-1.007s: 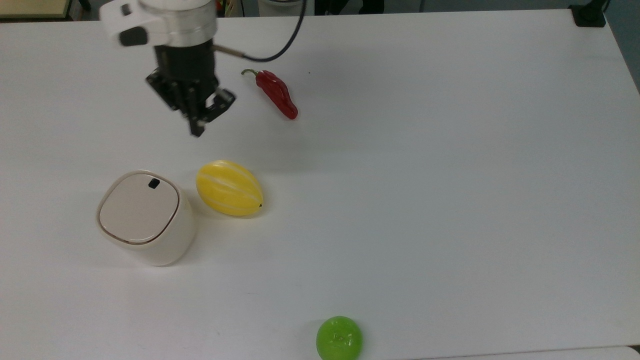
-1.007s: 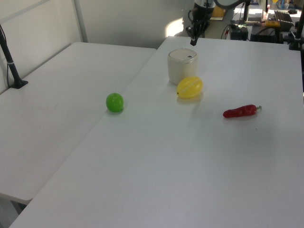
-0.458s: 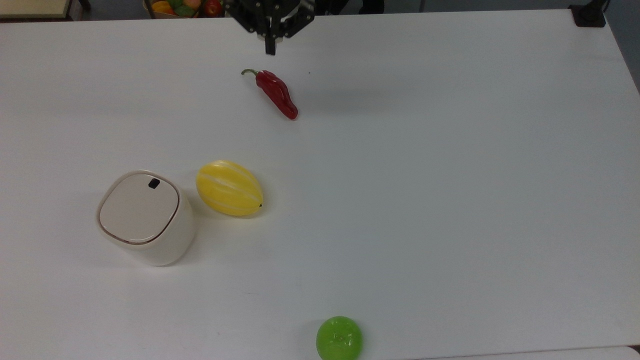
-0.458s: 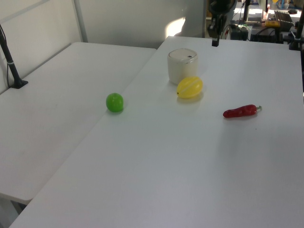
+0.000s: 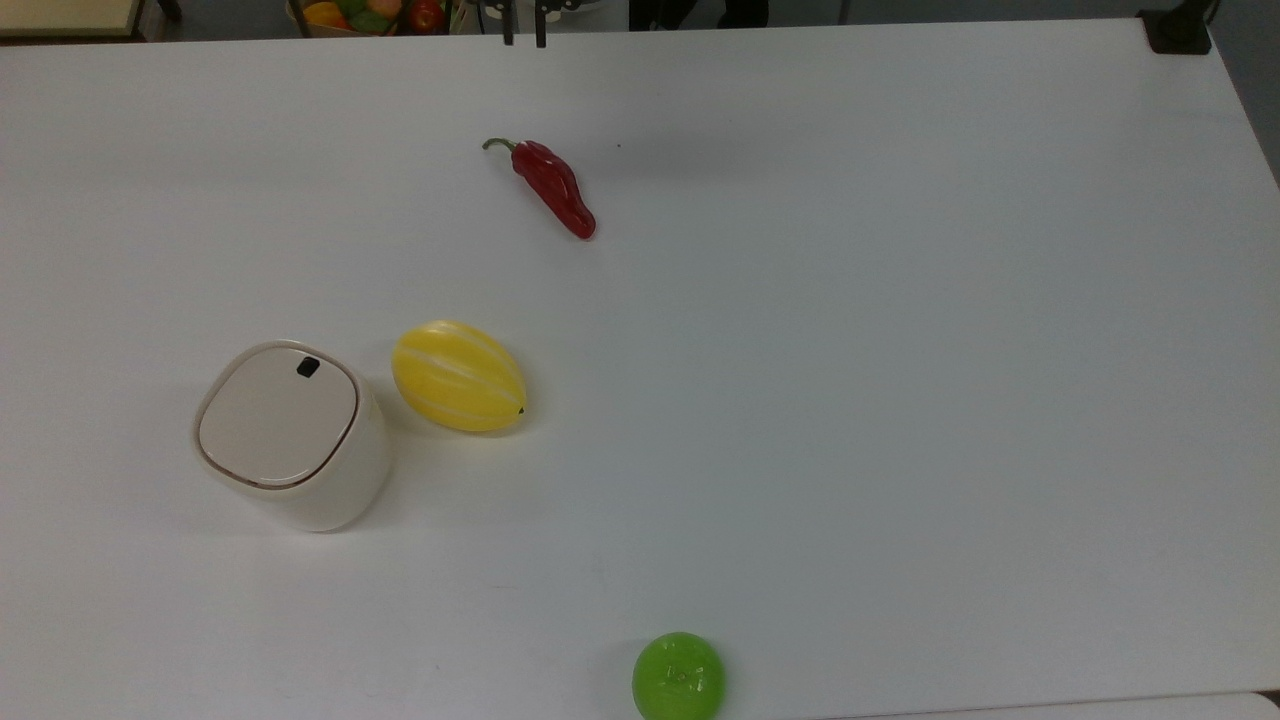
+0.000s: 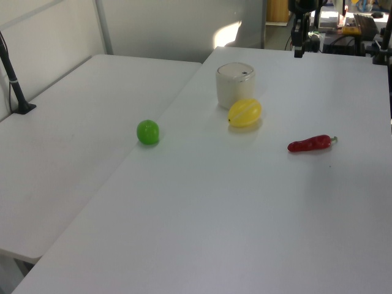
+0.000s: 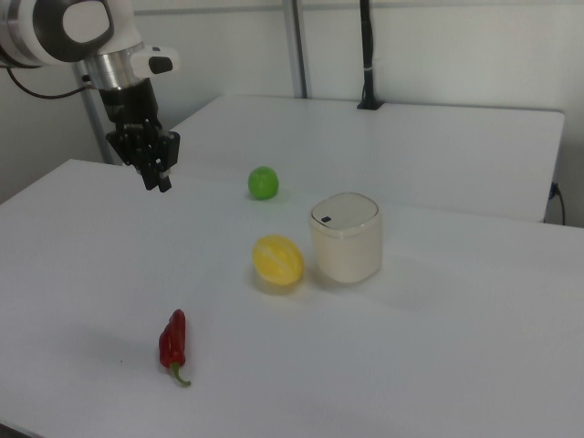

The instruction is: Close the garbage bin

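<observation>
Although the task asks for closing, the garbage bin point(image 5: 290, 435) already shows its flat lid point(image 5: 277, 417) lying level inside the rim, so the job looks done. Nearest in the top view sits a green ball point(image 5: 678, 676) at the worktop's point(image 5: 850, 400) front edge; further in stands the bin at the top view's left, upright, with a yellow melon point(image 5: 458, 376) just beside it on the top view's right, apparently not touching. I judge the bin light, stiff, smooth plastic that could slide if shoved sideways, so any press belongs straight down on the lid's free side, away from the small black mark point(image 5: 308, 367). Beyond lies a red chili pepper point(image 5: 553, 186), well apart. Farthest, the gripper point(image 7: 157, 172) hangs above the worktop's far edge, its fingers point(image 7: 162, 183) partly open, holding and touching nothing.
</observation>
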Robot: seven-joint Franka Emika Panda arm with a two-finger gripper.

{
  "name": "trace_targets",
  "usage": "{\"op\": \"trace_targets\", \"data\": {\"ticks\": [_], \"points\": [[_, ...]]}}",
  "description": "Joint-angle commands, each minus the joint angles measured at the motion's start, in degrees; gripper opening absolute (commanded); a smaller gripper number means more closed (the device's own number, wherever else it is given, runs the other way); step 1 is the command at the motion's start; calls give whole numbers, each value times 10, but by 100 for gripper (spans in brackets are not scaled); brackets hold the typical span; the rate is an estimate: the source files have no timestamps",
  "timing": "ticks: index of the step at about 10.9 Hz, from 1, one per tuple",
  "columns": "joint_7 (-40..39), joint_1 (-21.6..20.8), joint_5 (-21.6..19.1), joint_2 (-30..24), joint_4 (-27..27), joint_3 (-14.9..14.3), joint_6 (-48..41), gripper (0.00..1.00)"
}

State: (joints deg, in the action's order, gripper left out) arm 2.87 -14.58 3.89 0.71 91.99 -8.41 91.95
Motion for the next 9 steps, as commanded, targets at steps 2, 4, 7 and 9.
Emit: {"op": "trace_targets", "data": {"ticks": [2, 4, 7, 9], "points": [[-12, 7, 4, -19, 18, -8, -5, 100], [-12, 19, 0, -11, 15, 1, 3, 100], [-10, 78, -1, -10, 12, 68, 2, 100], [-6, 77, -1, -10, 12, 68, 2, 100]]}}
